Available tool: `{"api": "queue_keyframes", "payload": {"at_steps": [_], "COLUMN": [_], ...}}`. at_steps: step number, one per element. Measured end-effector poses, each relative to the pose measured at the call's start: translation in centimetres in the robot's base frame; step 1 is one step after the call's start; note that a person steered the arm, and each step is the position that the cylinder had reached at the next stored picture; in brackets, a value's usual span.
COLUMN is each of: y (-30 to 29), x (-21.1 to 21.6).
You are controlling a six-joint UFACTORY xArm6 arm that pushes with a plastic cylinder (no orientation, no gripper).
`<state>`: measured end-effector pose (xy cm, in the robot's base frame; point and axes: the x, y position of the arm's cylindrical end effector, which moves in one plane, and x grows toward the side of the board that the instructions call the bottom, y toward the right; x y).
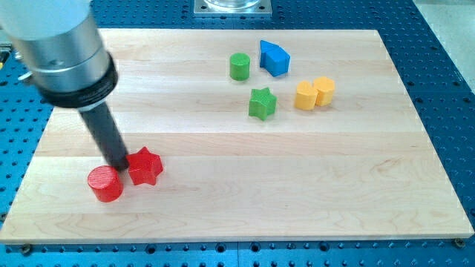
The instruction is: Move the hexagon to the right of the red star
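The red star (145, 166) lies at the view's lower left of the wooden board (245, 200). A red cylinder (105, 184) sits just to its left. My tip (119, 165) rests on the board between them, at the star's upper left edge and just above the cylinder. Two yellow blocks sit side by side at the upper right: a hexagon-like one (306, 96) and another (324, 90) touching its right side. Their exact shapes are hard to tell apart.
A green cylinder (239, 67) and a blue block (274, 58) sit near the view's top. A green star (262, 104) lies below them, left of the yellow blocks. A perforated blue table surrounds the board.
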<state>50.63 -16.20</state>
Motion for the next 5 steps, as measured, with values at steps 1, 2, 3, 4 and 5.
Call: {"api": "queue_keyframes", "payload": {"at_steps": [1, 2, 3, 4, 5], "y": [3.2, 6.9, 8.2, 5.9, 2.4], "x": [-4.8, -6.1, -0.5, 2.5, 2.3]}}
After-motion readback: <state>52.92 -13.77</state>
